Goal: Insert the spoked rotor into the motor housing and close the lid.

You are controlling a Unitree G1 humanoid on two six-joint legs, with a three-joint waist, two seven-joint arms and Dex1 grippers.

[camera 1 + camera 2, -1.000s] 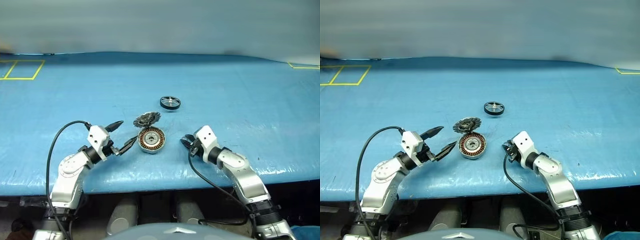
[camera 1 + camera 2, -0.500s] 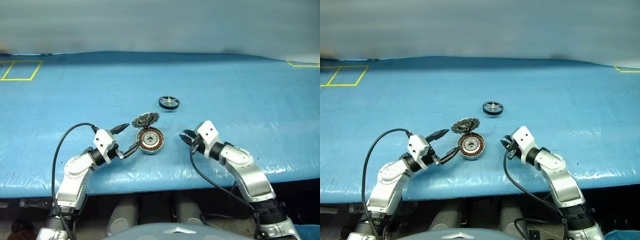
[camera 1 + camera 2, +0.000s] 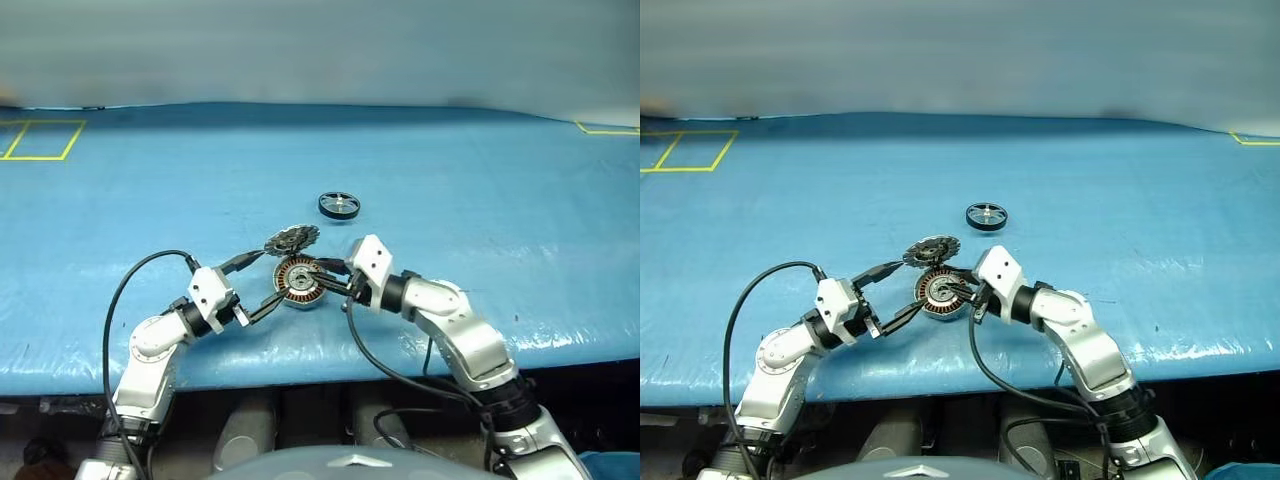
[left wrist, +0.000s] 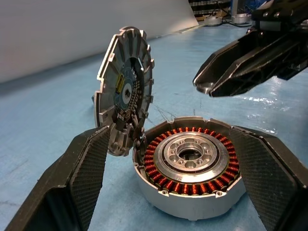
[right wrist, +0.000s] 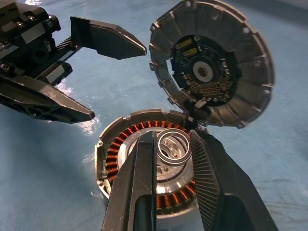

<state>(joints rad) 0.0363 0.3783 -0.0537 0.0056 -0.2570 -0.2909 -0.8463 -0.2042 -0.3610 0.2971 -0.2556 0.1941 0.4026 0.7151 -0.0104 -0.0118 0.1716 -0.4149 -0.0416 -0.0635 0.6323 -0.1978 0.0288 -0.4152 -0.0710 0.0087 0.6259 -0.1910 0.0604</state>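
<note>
Near the table's (image 3: 520, 200) front edge, the left gripper (image 3: 256, 283) sits spread wide, flanking the motor housing (image 3: 301, 281) without touching, much as 1 second ago. The right gripper (image 3: 327, 281) has swung in over the housing, fingers narrowed on a small silver ring (image 5: 173, 147) above its centre. The lid (image 3: 292, 238) stands open behind. Farther back, the spoked rotor (image 3: 339, 205) lies untouched, so insertion looks some way off.
</note>
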